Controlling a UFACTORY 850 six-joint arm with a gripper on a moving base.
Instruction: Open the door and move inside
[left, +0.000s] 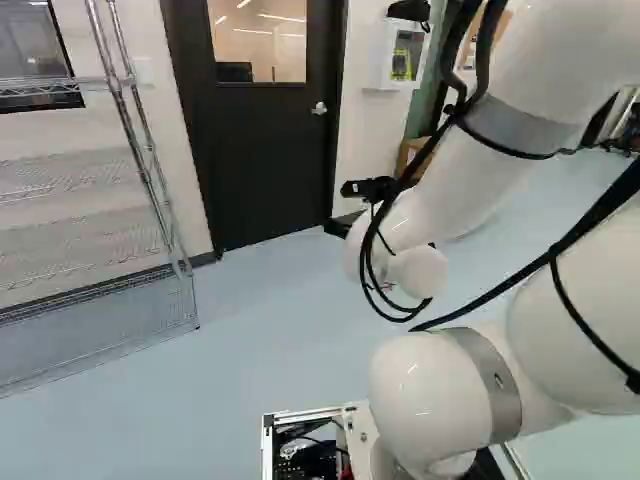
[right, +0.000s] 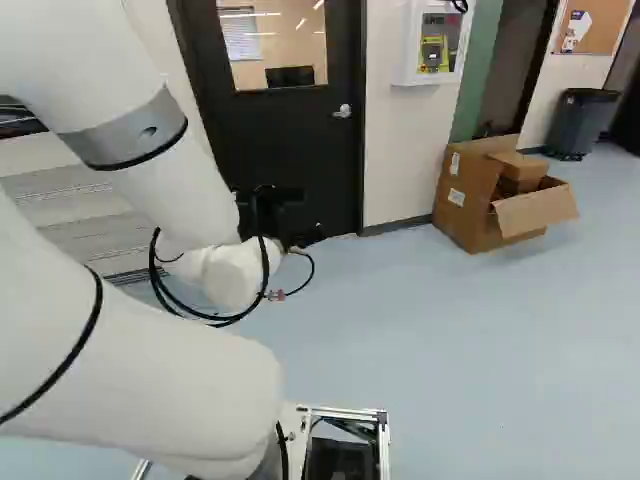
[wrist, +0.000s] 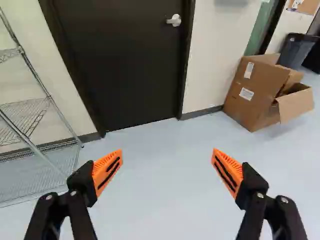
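- My gripper (left: 338, 228) stands wide open, its two fingers spread well apart; I see nothing between the orange pads (wrist: 109, 167), and they have hold of nothing and touch nothing.
- The dark door (wrist: 125, 60) that I am to open is straight ahead of the gripper (wrist: 167, 154), well apart from the fingertips, and it sits closed in its frame.
- Its silver lever handle (wrist: 174, 20) is also ahead of the gripper, higher than the fingers and near the door's right edge; neither finger is on it.
- A glass window (left: 258, 40) fills part of the door's upper half, above the gripper.
- Ahead and to the gripper's left I have the wire shelving unit (wrist: 26, 115), standing by the wall beside the door.
- Ahead and to the gripper's right is an open cardboard box (wrist: 255, 95), its flap hanging out, with a dark trash bin (wrist: 295, 50) farther off behind it.
- A white wall cabinet (right: 410, 50) hangs right of the door, higher than the gripper.
- Pale blue floor (wrist: 165, 200) runs under the gripper and on to the foot of the door.
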